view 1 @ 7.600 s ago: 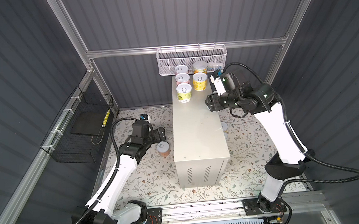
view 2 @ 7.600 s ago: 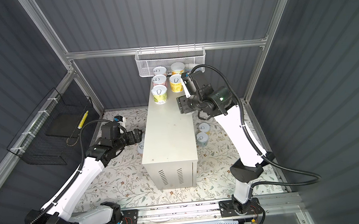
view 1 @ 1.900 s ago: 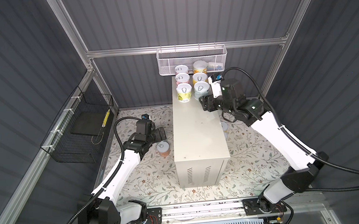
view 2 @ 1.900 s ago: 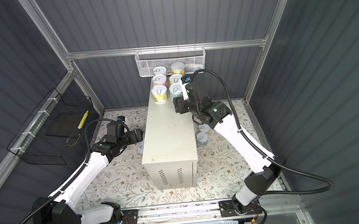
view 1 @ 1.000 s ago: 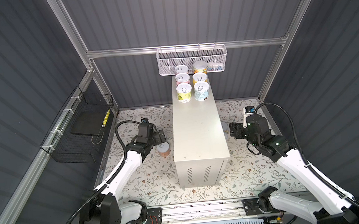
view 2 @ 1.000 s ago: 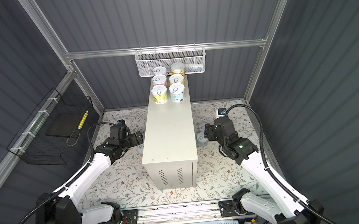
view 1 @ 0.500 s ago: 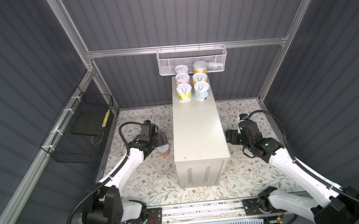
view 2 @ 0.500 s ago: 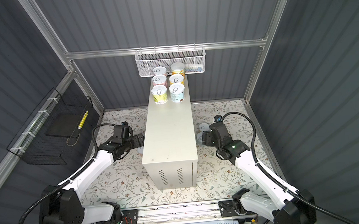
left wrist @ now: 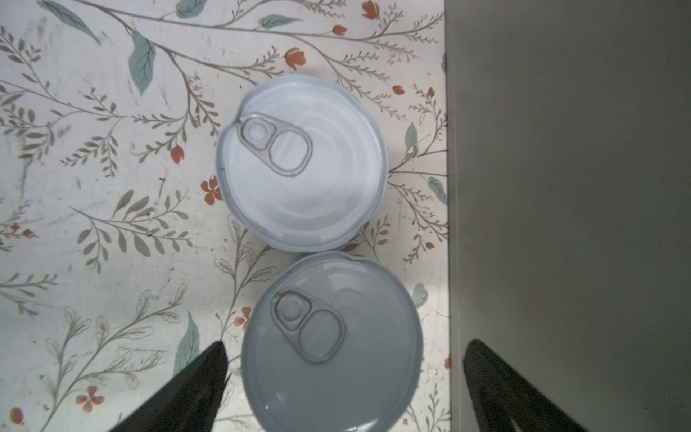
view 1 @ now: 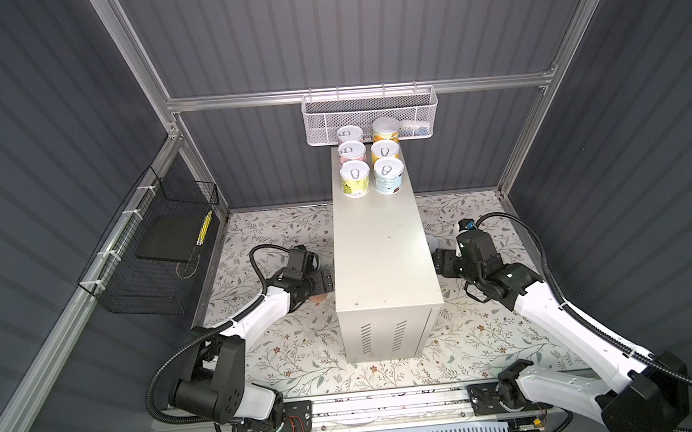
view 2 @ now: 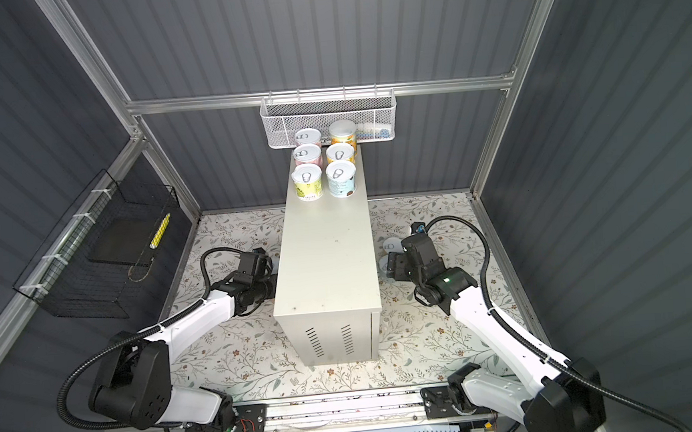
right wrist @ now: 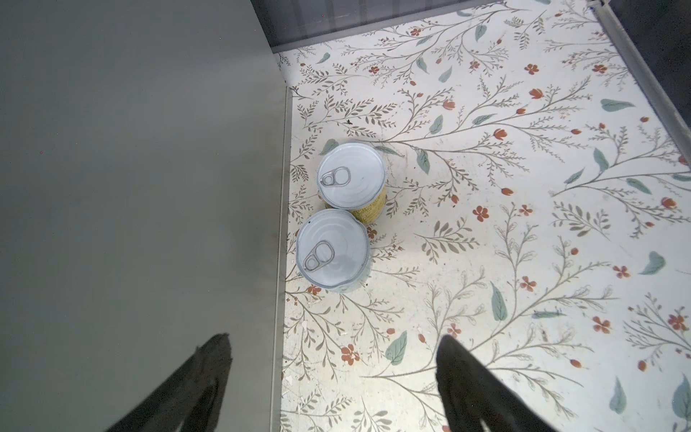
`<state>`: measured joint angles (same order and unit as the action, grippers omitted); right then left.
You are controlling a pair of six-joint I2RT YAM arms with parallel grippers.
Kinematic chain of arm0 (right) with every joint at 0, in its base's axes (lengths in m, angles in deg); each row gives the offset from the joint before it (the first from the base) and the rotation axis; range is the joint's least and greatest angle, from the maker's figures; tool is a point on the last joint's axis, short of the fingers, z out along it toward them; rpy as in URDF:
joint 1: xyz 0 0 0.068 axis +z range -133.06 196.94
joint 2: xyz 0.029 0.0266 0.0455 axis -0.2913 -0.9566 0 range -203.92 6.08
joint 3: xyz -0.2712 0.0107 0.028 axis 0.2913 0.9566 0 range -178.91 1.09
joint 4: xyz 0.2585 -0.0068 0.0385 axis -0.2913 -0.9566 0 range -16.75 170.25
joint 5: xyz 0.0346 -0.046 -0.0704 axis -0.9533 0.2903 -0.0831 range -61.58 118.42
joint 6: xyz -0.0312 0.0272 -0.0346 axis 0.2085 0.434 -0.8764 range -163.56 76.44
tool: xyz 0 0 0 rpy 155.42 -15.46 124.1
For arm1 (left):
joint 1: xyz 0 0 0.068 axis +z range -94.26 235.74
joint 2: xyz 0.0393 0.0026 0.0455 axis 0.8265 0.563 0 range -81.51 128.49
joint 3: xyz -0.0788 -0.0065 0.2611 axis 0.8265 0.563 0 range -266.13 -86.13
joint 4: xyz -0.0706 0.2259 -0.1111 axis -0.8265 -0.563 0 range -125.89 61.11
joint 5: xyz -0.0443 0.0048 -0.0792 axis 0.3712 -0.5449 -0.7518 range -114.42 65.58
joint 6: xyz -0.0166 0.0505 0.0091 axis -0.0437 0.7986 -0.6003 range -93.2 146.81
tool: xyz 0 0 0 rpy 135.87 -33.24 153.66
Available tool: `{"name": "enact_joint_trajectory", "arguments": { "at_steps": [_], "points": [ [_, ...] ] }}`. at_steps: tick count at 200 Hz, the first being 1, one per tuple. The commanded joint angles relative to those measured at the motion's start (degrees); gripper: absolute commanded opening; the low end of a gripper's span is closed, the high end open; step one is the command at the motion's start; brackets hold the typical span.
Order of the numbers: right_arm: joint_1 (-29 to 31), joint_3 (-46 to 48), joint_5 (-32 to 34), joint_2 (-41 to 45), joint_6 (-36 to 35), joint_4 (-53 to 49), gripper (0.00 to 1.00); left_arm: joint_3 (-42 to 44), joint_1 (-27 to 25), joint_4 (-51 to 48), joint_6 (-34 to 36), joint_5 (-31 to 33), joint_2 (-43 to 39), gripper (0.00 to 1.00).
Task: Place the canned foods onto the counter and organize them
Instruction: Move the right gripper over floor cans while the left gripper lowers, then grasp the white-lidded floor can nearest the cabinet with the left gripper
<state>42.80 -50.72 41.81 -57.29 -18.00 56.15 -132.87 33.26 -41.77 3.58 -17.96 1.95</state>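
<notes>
In both top views, six cans [view 1: 385,151] are lined at the table's [view 1: 379,244] far end. In the left wrist view, one can [left wrist: 331,344] on the floor [left wrist: 112,149] is flanked, ungripped, by the spread left pincer [left wrist: 346,346], another can [left wrist: 301,164] beside it. In the right wrist view, two more cans [right wrist: 332,248] are seen beside the table, before the spread, empty right pincer [right wrist: 334,342].

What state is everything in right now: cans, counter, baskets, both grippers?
Six pastel-labelled pull-tab cans: upright, sealed, two columns of three at counter's far end.
Cream-white metal box counter: standing upright.
Two silver-lidded cans left of counter: upright on floral floor, sealed.
Two silver-lidded cans right of counter: upright on floor, sealed.
Left gripper: open, fingers flanking one left can.
Right gripper: open, empty.
White mesh basket: hung on rear rail.
</notes>
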Motion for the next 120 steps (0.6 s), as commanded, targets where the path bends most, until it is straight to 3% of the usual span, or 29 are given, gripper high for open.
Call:
{"name": "enact_joint_trajectory", "arguments": {
  "at_steps": [1,57,120],
  "points": [
    [-0.14,-1.97,-0.49,0.09,0.79,-0.86,0.87,2.87,-0.25,4.45,-1.12,1.64,0.71,1.0],
    [-0.12,-3.17,-2.23,-2.13,1.51,0.1,0.87,10.02,-1.51,16.45,-3.4,7.06,0.9,0.99],
    [-0.11,-4.04,-2.67,-3.95,1.21,0.44,0.87,10.17,-2.3,23.18,-4.63,8.75,7.24,0.99]
  ]
}}
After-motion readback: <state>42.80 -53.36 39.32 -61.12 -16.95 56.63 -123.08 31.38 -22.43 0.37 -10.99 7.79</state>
